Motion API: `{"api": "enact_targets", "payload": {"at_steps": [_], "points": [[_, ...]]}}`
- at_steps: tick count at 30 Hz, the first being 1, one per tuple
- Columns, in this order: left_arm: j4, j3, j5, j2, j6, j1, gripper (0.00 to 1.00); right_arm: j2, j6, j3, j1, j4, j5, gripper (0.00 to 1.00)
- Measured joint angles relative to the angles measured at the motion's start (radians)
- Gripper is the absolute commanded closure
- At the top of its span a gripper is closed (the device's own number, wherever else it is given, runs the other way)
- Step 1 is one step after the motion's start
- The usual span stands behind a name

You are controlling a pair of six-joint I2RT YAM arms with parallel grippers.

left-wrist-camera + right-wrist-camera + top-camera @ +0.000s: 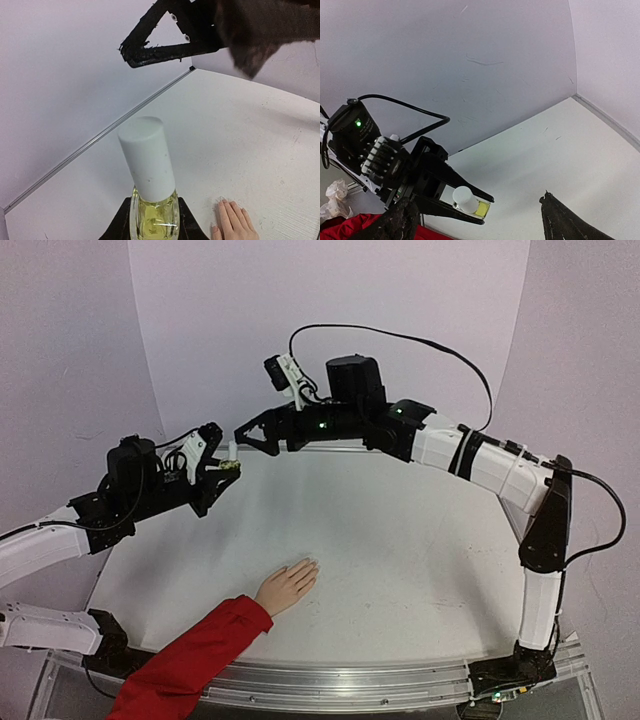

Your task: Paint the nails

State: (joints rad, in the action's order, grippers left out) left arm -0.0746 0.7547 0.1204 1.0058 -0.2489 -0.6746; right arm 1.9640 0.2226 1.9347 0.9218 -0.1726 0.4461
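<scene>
Pale walls (300, 300) backed a white counter (420, 560). At centre left of the top view, your left gripper (228, 472) was clamped on a yellow-green, white-capped bottle (232, 462), held above the counter. Your right gripper (241, 437) hung just beside the cap (147, 157), jaws apart, holding nothing. The nails (311, 565) lay at lower centre, tipping a peach hand (285, 588) flat on the counter, its red sleeve (190, 660) toward the lower left.

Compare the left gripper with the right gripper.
The left gripper is shut on the nail polish bottle; the right gripper is open and empty. The left gripper holds the white cap upward; the right gripper points its fingers at that cap. Both are black and raised off the table.
</scene>
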Motion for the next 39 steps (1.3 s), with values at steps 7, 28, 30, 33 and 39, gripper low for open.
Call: {"api": "enact_targets", "payload": {"at_steps": [7, 28, 30, 33, 39], "points": [[0.026, 0.000, -0.024, 0.014, -0.037, -0.004, 1.00, 0.093, -0.020, 0.095, 0.007, 0.121, -0.002, 0.25], [0.051, 0.000, -0.050, 0.058, -0.068, -0.027, 1.00, 0.176, -0.044, 0.206, 0.017, 0.232, -0.007, 0.53], [0.051, 0.000, -0.053, 0.058, -0.068, -0.027, 1.00, 0.183, -0.045, 0.208, 0.017, 0.243, -0.003, 0.57], [0.052, 0.000, -0.056, 0.058, -0.068, -0.027, 1.00, 0.188, -0.050, 0.212, 0.017, 0.257, 0.006, 0.64], [0.060, 0.000, -0.063, 0.059, -0.069, -0.028, 1.00, 0.189, -0.052, 0.221, 0.017, 0.263, 0.025, 0.73]]}}
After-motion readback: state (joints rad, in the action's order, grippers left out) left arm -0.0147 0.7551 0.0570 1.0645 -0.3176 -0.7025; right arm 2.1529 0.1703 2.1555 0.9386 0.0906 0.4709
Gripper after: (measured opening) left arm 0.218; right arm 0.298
